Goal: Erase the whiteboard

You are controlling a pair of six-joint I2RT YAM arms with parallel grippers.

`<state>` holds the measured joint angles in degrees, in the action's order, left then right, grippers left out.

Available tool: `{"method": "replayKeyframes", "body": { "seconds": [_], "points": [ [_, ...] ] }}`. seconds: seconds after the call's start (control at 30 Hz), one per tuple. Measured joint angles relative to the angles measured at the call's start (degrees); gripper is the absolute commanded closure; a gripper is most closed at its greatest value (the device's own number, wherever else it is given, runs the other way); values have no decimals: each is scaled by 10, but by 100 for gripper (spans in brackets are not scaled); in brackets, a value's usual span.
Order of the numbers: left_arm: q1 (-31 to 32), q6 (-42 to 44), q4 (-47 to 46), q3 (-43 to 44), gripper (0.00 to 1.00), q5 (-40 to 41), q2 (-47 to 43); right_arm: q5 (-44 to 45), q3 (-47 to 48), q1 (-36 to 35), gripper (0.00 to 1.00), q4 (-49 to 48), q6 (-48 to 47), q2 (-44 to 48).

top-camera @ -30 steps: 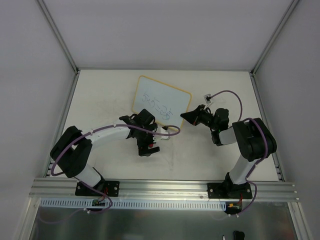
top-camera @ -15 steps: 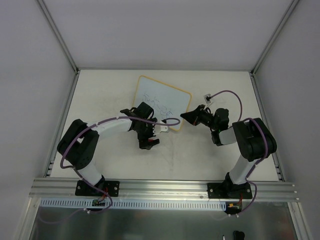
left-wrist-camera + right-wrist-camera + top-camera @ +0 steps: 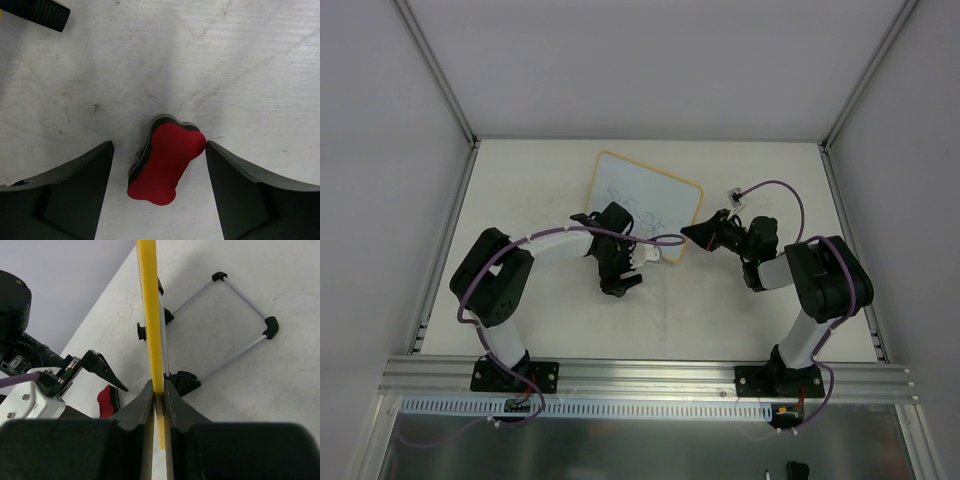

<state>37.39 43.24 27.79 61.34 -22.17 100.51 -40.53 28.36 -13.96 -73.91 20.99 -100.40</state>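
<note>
- Looking down on my white table (image 3: 520, 190), I see the whiteboard (image 3: 642, 198) at its middle, toward the far side, with faint blue scribbles on it.
- My right gripper (image 3: 158, 388) is clamped on the board's yellow edge, at its near right corner.
- My left gripper (image 3: 159, 146) is spread wide, just in front of the board.
- Between its fingers the red-and-black eraser (image 3: 167, 167) lies on the table, ungripped.
</note>
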Motion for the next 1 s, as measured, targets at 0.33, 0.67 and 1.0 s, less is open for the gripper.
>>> {"method": "replayKeyframes", "body": {
  "seconds": [0.33,0.67,1.0],
  "points": [
    [0,-9,4,10,51,17,9,-1,0,0,91,0,1,0],
    [0,-41,6,12,59,31,9,-3,2,0,91,0,5,0],
    [-13,-202,15,44,74,40,-2,-5,3,0,91,1,7,0]
  ]
}}
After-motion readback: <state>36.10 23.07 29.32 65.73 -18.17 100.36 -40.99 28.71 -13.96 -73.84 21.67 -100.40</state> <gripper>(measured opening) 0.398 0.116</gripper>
